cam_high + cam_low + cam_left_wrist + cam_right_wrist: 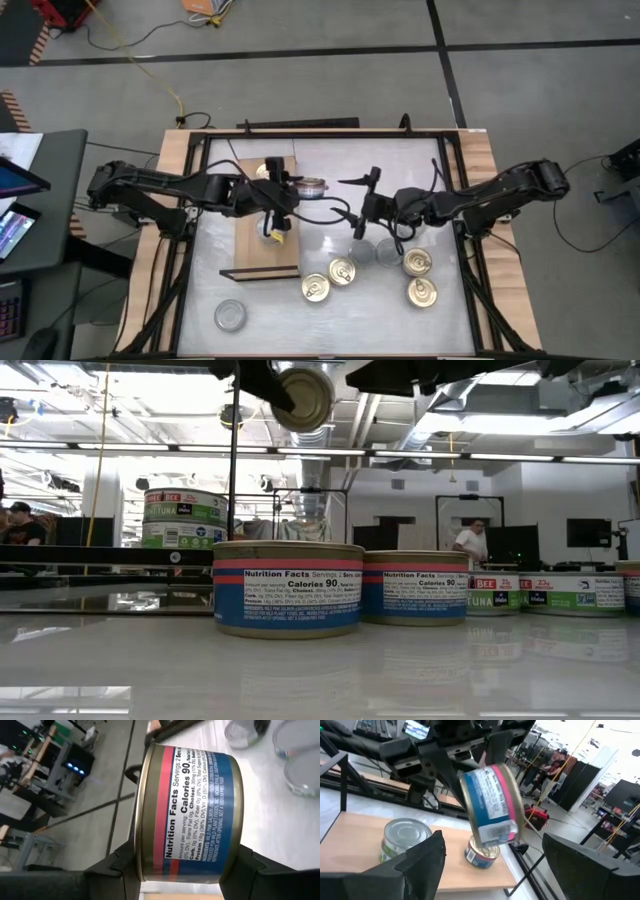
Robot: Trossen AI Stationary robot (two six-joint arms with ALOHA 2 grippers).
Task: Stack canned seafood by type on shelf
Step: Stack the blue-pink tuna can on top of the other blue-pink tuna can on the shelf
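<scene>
Beneath my left tool (290,190), clamped on a blue-and-pink tin (312,187), the shelf (262,262) carries one short stack and a single tin, while my right tool (362,205), fingers apart alongside, leaves several loose tins (342,271) still waiting on the table (330,325).

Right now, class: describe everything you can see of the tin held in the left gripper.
The tin is a flat, round metal can with a gold rim and a blue-and-pink label printed with nutrition facts. The left gripper clamps it on its flat ends, tipped on edge, in the air above the shelf, touching nothing else.
</scene>
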